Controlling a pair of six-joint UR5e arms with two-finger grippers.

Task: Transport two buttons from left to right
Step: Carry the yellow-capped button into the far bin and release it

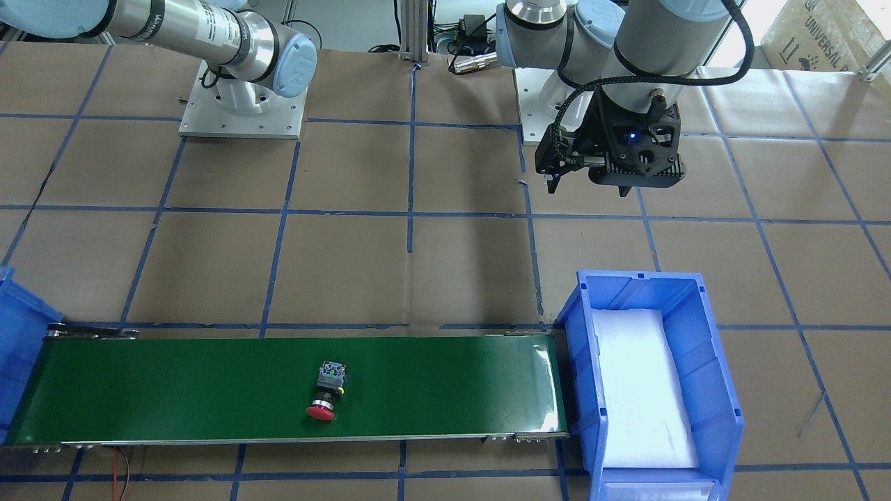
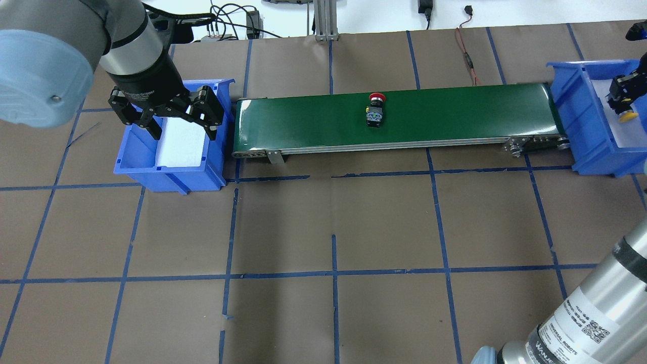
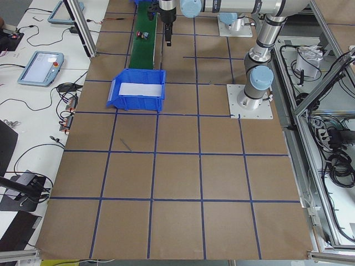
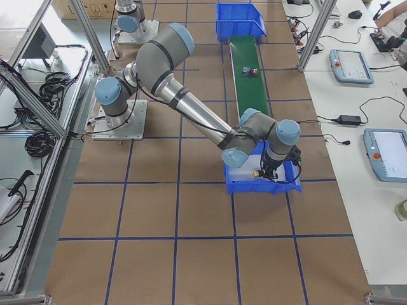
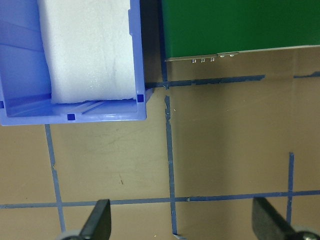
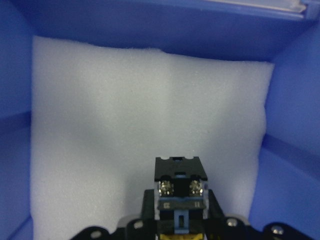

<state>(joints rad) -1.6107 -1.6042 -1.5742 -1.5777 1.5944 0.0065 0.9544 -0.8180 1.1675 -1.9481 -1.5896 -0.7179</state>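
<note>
**One button on the belt, one held past its right end**

The red button lies on its side about midway along the green conveyor belt. Its cap points to the belt's edge away from the robot, and its contact block to the nearer edge.

Off the belt's right end stands a blue bin lined with white foam. The right gripper is over that foam with its fingers clamped on the yellow button. In the wrist view the contact block and its two screws face forward. Whether the button touches the foam cannot be told.

Off the belt's left end stands a second blue bin, also padded with foam. The left gripper hangs above the floor beside it with fingers spread wide and nothing between them.
</note>
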